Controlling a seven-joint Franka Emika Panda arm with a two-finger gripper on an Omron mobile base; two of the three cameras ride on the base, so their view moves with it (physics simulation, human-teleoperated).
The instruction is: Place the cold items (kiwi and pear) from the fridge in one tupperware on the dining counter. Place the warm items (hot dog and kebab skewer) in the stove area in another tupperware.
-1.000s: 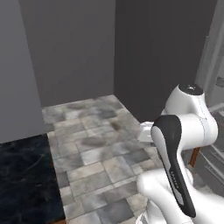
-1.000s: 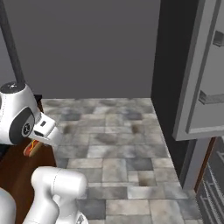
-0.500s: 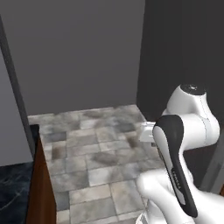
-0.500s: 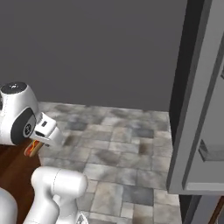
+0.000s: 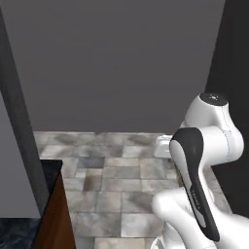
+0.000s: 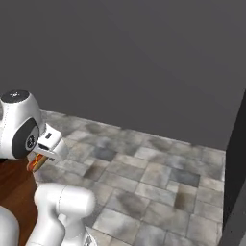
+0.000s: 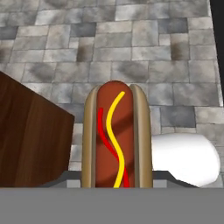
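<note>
Hot dog [image 7: 116, 135]: fills the lower centre of the hand view, standing lengthwise up the frame, bun on both sides, 1 yellow and 1 red squiggle along the sausage; its tip also shows as a small orange-brown end at the left edge of the right base view [image 6: 37, 163], just under the white wrist block.
Gripper [image 7: 116, 177]: clenched on the hot dog; the bun sits between the 2 dark fingertips at the bottom of the hand view, raised above the floor.
Arm [image 5: 199, 175]: rises at the lower right of the left base view, with a dark elbow cover.
Floor [image 5: 114, 170]: grey stone tiles, across the middle of both base views and the upper half of the hand view.
Wood cabinet side [image 7: 30, 140]: brown panel at the left of the hand view, just beside the hot dog in the frame; also at the lower left of the left base view under a dark marbled countertop [image 5: 14, 233].
Wall [image 6: 144, 62]: plain dark grey, upper part of both base views.
</note>
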